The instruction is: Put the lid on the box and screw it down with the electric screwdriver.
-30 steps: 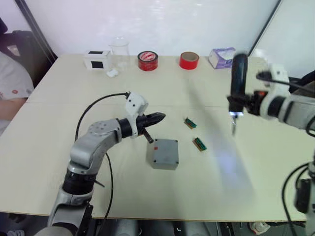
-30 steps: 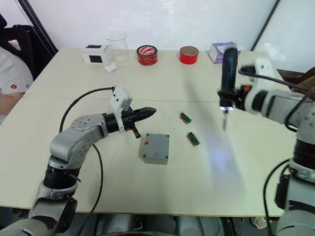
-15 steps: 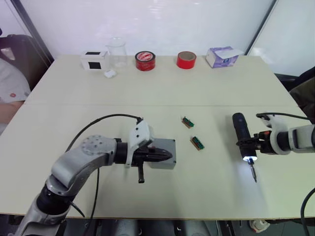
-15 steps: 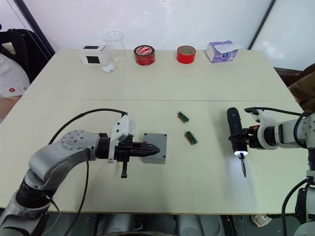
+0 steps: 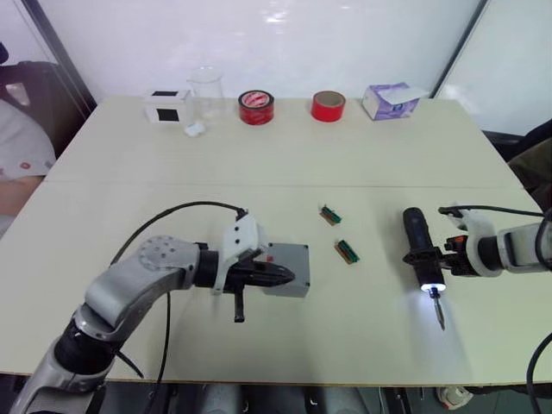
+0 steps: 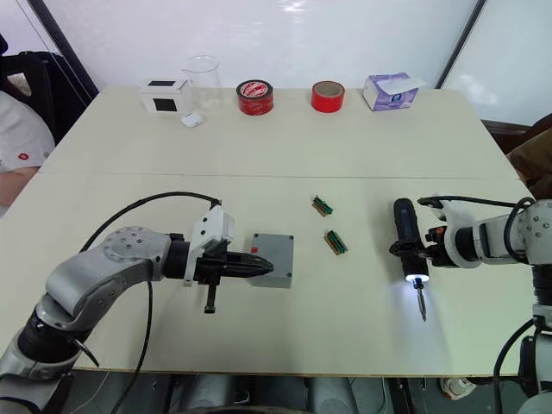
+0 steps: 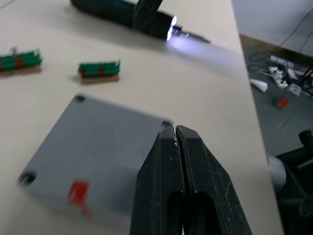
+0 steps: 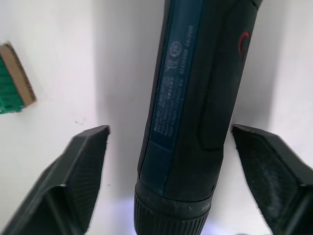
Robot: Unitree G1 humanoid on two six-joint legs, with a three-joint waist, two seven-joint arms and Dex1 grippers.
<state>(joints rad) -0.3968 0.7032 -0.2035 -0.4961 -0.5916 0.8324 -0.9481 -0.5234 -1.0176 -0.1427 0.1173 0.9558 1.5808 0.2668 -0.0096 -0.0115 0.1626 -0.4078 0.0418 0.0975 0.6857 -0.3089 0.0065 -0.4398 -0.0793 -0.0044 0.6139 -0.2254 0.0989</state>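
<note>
Pale tabletop [image 5: 259, 164] is carrying everything you are working with, and along its far edge are sitting a white box with a black square [image 5: 167, 105], a clear beaker [image 5: 206, 90], 2 red tape rolls [image 5: 257, 107] and a tissue pack [image 5: 390, 100].

You are looking at a grey box [image 5: 286, 268] near the middle with its lid [image 7: 88, 147] already seated flush on top; the corner holes and a small red mark are showing on it. Whether any screw is in is too small to tell, so I am judging the driving step as what is left.

Your left gripper [image 5: 280, 276] is lying with its 2 fingers pressed together, holding nothing, tips over the near part of the box's lid (touching or hovering, I cannot tell). Your right gripper [image 8: 166, 161] is standing wide, its fingers [image 8: 73, 176] apart on either side of the electric screwdriver [image 5: 422, 251], not gripping it. That tool is lying on the table well to the right of the box, tip light glowing, bit pointing toward the near edge. 2 small green connectors [image 5: 348, 252] are lying between box and tool.

Compared with half a second ago, the screwdriver is sitting slightly farther from the right edge and the right gripper's hold on it looks released; the left gripper is staying at the box, barely shifted.
</note>
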